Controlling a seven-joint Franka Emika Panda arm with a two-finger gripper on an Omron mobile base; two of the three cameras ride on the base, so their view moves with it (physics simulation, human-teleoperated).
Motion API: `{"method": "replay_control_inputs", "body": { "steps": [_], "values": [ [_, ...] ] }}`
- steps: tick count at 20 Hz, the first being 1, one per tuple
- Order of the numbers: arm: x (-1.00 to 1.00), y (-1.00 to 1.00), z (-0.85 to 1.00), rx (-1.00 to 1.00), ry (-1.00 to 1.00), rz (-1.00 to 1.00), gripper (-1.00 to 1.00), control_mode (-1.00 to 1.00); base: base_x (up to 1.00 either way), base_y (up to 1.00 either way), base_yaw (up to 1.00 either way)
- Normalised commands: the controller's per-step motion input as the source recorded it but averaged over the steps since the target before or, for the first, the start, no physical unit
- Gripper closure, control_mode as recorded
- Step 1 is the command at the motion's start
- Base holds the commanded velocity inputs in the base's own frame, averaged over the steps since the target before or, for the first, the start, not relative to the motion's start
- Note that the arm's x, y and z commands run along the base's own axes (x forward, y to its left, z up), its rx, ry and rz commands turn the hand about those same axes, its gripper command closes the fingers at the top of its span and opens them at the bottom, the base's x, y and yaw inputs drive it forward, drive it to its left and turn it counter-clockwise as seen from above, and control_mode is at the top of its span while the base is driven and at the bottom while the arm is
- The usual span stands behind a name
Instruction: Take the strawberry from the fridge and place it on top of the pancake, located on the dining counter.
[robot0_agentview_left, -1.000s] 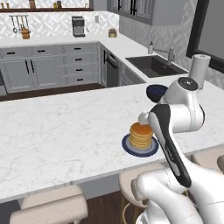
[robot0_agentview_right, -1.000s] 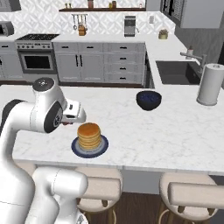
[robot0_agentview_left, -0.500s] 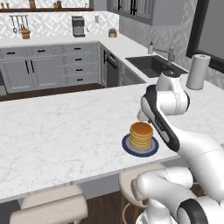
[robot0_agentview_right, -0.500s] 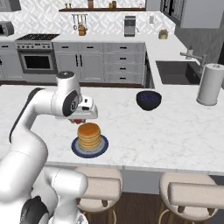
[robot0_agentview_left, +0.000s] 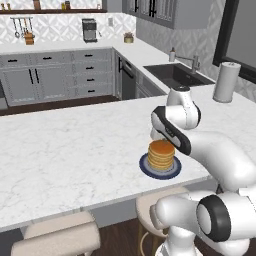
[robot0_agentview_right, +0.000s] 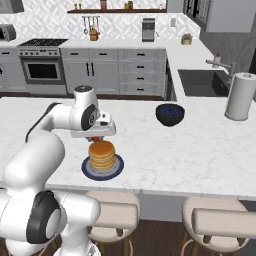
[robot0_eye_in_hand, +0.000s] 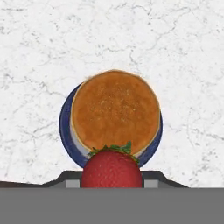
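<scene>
Left base view: the dining counter, a long white marble top with grey veins, runs across the middle of the scene, with two padded stools tucked under its near edge. On it, near that edge, stands the pancake, a golden-tan stack on a small dark blue plate. The white arm rises from the lower right and bends over the counter, its hand ending just behind and above the stack.

Right base view: the same dining counter carries the pancake at left of centre, a dark blue bowl farther back and to the right, and a paper towel roll near the right end. The gripper hangs just above the far rim of the stack; a speck of red shows beneath the hand, touching nothing below it.

Hand view: looking straight down, the pancake lies centred on its blue plate against the marble of the dining counter. The strawberry, red with a green leafy cap, sits at the bottom of the frame, clamped between the gripper fingers, whose dark tips flank it on either side. The fruit overlaps the near edge of the stack in this view, so it hangs above the pancake's rim rather than over its centre.
</scene>
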Motion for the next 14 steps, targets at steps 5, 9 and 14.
{"method": "replay_control_inputs", "body": {
  "steps": [5, 9, 14],
  "values": [
    [0.43, -0.03, -0.32, 0.00, 0.00, 0.05, 1.00, -1.00, 0.00, 0.00, 0.00],
    [0.00, -0.04, -0.04, 0.00, 0.02, 0.00, 1.00, -1.00, 0.00, 0.00, 0.00],
    [0.00, 0.00, -0.15, 0.00, 0.04, 0.00, 1.00, -1.00, 0.00, 0.00, 0.00]
  ]
}}
